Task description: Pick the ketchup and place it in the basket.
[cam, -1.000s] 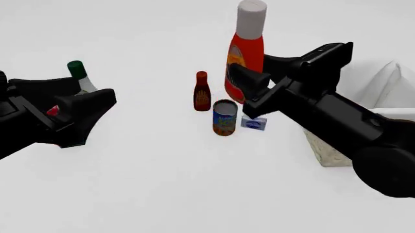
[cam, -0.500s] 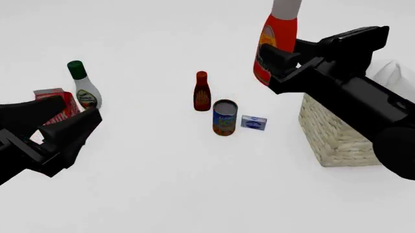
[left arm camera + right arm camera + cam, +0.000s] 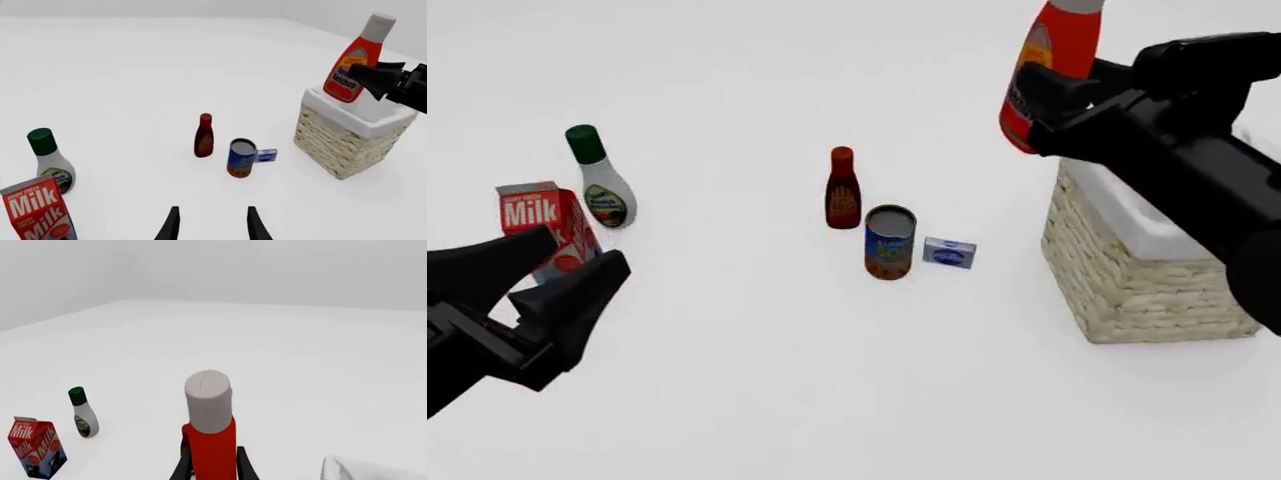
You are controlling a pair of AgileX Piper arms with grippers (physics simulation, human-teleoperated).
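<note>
The right gripper holds the ketchup tightly, lifted above the basket edge; lowering and releasing remain.

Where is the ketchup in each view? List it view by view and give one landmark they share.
Front view: the ketchup is at the top right, held in the right gripper, its cap cut off by the frame.
Left wrist view: upper right, tilted above the basket.
Right wrist view: bottom centre, white cap toward the camera.
Shared landmark: the milk carton beside the green-capped white bottle.
</note>
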